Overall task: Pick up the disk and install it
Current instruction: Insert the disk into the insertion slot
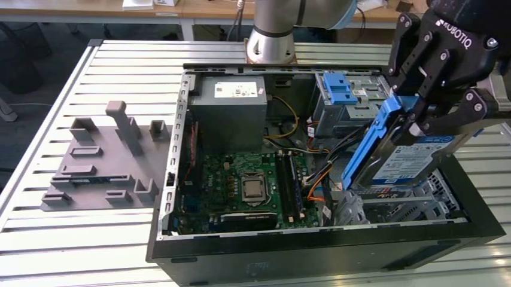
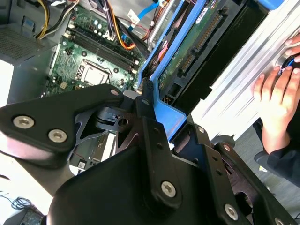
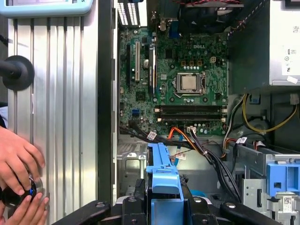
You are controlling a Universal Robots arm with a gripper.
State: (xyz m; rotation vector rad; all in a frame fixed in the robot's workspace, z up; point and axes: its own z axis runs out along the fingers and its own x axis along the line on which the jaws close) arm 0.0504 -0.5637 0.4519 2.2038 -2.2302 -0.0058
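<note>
Gripper clamps tilted disk, apparently over case

Lettering marks the gripper, a label the disk

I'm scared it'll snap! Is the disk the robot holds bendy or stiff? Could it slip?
Probably stiff: the disk hangs flat and straight though the hand grips just its upper end. Likely heavy for its size, looking metal. Its smooth blue frame might slip.
</note>
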